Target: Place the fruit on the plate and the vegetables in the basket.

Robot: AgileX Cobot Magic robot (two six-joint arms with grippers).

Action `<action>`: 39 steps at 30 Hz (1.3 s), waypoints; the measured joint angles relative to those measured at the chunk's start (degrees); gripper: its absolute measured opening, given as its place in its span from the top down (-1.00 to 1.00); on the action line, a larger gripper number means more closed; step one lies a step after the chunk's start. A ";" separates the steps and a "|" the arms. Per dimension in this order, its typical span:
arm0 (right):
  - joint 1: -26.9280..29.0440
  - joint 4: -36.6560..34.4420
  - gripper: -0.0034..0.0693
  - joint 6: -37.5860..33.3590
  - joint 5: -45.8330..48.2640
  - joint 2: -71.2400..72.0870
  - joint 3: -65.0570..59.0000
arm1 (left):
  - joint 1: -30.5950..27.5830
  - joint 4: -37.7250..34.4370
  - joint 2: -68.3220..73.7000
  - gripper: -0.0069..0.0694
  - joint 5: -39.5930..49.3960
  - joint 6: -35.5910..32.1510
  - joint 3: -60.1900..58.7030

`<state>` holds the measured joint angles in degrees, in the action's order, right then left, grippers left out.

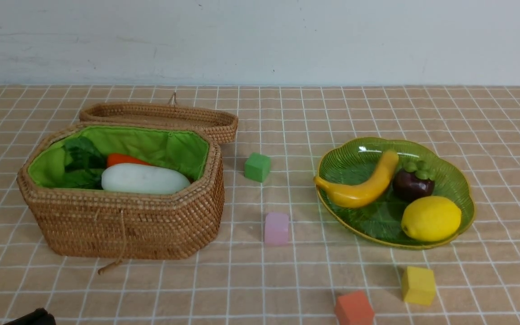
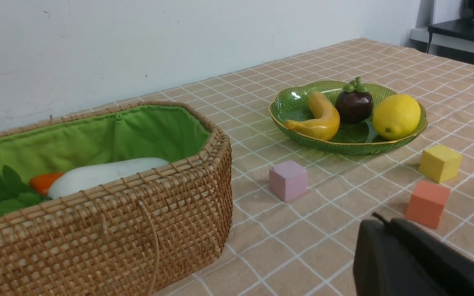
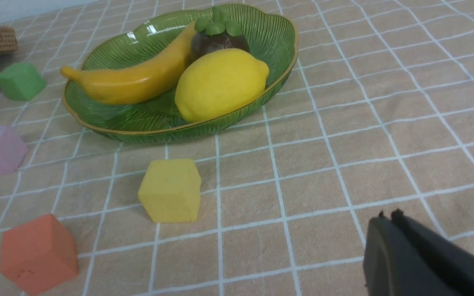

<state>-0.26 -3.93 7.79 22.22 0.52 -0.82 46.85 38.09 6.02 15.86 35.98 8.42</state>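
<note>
The wicker basket (image 1: 120, 225) stands open at the left with its lid (image 1: 160, 115) lying behind it. Inside lie a white radish (image 1: 145, 179), an orange carrot (image 1: 124, 159) and green leaves (image 1: 81, 158); the eggplant and gourd are hidden. The green plate (image 1: 345, 167) at the right holds the banana (image 1: 364, 187), mangosteen (image 1: 412, 183) and lemon (image 1: 430, 218). My left gripper (image 2: 385, 224) is shut and empty, high over the cloth in front of the basket (image 2: 97, 230). My right gripper (image 3: 387, 218) is shut and empty, in front of the plate (image 3: 138, 123).
Foam cubes lie on the checked cloth: green (image 1: 257, 167) between basket and plate, pink (image 1: 276, 228) in the middle, yellow (image 1: 418, 285) and orange (image 1: 354, 309) near the front. A white wall runs along the table's far edge.
</note>
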 joint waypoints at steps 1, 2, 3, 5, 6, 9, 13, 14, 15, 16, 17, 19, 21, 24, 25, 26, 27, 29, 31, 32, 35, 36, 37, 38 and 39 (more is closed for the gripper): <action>0.00 -0.30 0.93 0.00 0.07 0.05 0.00 | 0.00 0.00 0.00 0.82 0.08 0.00 0.00; 0.00 -0.53 0.93 0.00 0.08 0.05 0.00 | 0.00 0.00 0.00 0.82 0.08 0.05 0.00; 0.00 -0.56 0.93 0.00 0.08 0.05 0.00 | 0.00 0.00 0.00 0.82 0.08 0.05 0.00; 0.00 -0.63 0.93 0.00 0.14 0.05 0.00 | 0.00 0.00 0.00 0.82 0.14 0.11 0.00; 0.00 -0.72 0.93 0.00 0.14 0.05 0.00 | 0.00 0.00 0.00 0.81 0.13 0.11 0.00; 0.00 -0.78 0.93 0.11 0.13 0.05 0.00 | 0.00 0.00 0.00 0.81 0.13 0.11 0.00; 0.00 -0.78 0.93 0.11 0.13 0.05 0.00 | 0.00 0.00 0.00 0.80 0.13 0.11 0.00; 0.00 -0.78 0.92 0.16 0.13 0.05 0.00 | 0.00 0.00 0.00 0.80 0.13 0.11 0.00; 0.00 -0.78 0.92 0.16 0.13 0.05 0.00 | 0.00 0.00 0.00 0.80 0.13 0.11 0.00; 0.00 -0.78 0.92 0.16 0.13 0.05 0.00 | 0.00 0.00 0.00 0.80 0.13 0.11 0.00; 0.00 -0.78 0.92 0.16 0.13 0.05 0.00 | 0.00 0.00 0.00 0.79 0.13 0.11 0.00; 0.00 -0.78 0.92 0.16 0.13 0.05 0.00 | 0.00 0.00 0.00 0.77 0.13 0.11 0.00; 0.00 -0.78 0.92 0.16 0.13 0.05 0.00 | 0.00 0.00 0.00 0.77 0.13 0.11 0.00; 0.00 -0.78 0.92 0.16 0.13 0.05 0.00 | 0.00 0.00 0.00 0.77 0.07 -0.13 -0.31; 0.00 -0.78 0.91 0.16 0.13 0.05 0.00 | -0.24 -0.08 0.00 0.76 0.16 -0.99 -0.42; 0.00 -0.78 0.91 0.16 0.13 0.05 0.00 | -1.05 -0.72 0.00 0.77 -0.02 -1.92 -0.47; 0.00 -0.78 0.91 0.16 0.13 0.05 0.00 | -3.45 -3.56 -0.39 0.77 -1.08 -3.83 -0.47; 0.00 -0.78 0.91 0.16 0.13 0.05 0.00 | -9.27 -10.66 -1.61 0.81 -4.15 -7.62 -0.54; 0.00 -0.78 0.91 0.16 0.13 0.05 0.00 | -14.47 -16.67 -3.02 0.85 -6.60 -11.27 -0.75; 0.00 -0.78 0.91 0.16 0.13 0.05 0.00 | -21.81 -24.43 -4.69 0.85 -9.04 -16.52 -1.40; 0.00 -0.78 0.91 0.16 0.13 0.05 0.00 | -29.63 -31.91 -6.33 0.85 -10.77 -22.06 -3.13; 0.00 -0.78 0.91 0.16 0.13 0.05 0.00 | -34.19 -35.86 -6.58 0.85 -11.27 -24.86 -5.40; 0.00 -0.78 0.90 0.16 0.13 0.05 0.00 | -37.13 -38.09 -6.58 0.85 -11.33 -26.18 -7.50; 0.00 -0.78 0.90 0.16 0.13 0.05 0.00 | -38.53 -39.10 -6.58 0.85 -10.68 -26.49 -8.61; 0.00 -0.78 0.90 0.16 0.13 0.05 0.00 | -39.03 -39.44 -6.58 0.85 -10.12 -26.48 -9.04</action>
<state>-0.26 -4.71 7.96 22.35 0.57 -0.82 7.82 -1.35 -0.56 5.74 9.50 -0.61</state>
